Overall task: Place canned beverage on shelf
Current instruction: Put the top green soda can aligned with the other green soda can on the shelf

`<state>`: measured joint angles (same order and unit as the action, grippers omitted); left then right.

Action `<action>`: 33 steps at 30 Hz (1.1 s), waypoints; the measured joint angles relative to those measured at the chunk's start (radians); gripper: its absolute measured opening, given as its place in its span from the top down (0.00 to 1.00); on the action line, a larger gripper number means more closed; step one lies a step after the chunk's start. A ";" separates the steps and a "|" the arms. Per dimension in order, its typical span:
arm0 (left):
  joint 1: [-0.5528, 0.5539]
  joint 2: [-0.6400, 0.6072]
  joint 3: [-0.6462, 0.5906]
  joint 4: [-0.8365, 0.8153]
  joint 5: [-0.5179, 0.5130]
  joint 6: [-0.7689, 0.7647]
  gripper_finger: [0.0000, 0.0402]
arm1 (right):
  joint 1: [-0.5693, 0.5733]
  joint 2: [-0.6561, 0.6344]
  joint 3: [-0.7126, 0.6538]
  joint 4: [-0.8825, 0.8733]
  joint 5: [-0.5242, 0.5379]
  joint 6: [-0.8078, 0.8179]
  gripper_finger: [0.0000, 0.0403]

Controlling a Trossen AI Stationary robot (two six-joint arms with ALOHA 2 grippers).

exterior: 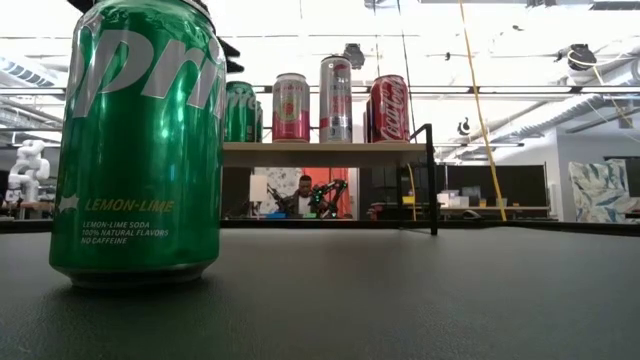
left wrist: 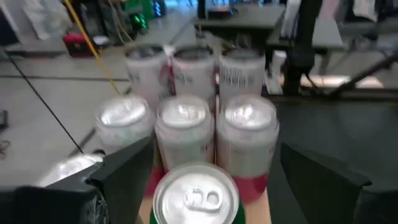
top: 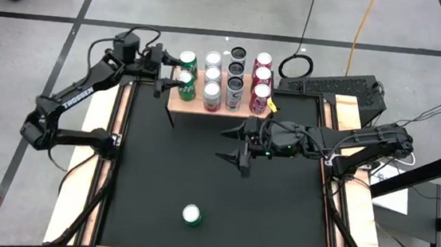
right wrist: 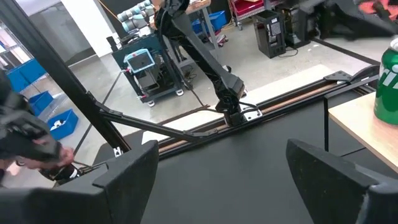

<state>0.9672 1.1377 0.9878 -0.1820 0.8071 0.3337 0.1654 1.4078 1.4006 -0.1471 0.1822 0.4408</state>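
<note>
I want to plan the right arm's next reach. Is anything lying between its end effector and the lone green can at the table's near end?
Nothing: in the high view, only bare black table separates the right end effector from the green can.

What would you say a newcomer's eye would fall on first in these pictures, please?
Probably the wooden shelf at the table's far edge, packed with rows of cans, green ones at its left end, with the left gripper open around them. Next, the lone green Sprite can standing near the table's front edge, which looms huge in the low view. The right gripper hangs open over mid-table, holding nothing.
</note>
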 joint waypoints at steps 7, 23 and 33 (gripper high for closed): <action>-0.046 -0.151 0.002 0.011 -0.078 -0.169 0.13 | 0.000 0.000 0.000 0.000 0.000 -0.007 0.18; -0.249 -0.263 0.001 -0.405 -0.445 -0.353 0.39 | -0.011 0.000 0.000 0.000 0.001 -0.011 0.18; -0.397 -0.254 0.001 -0.405 -0.815 -0.572 0.51 | -0.013 0.000 0.000 -0.005 0.000 -0.010 0.18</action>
<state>0.5706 0.8836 0.9890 -0.5869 -0.0079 -0.2383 0.1526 1.4077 1.4006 -0.1524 0.1825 0.4309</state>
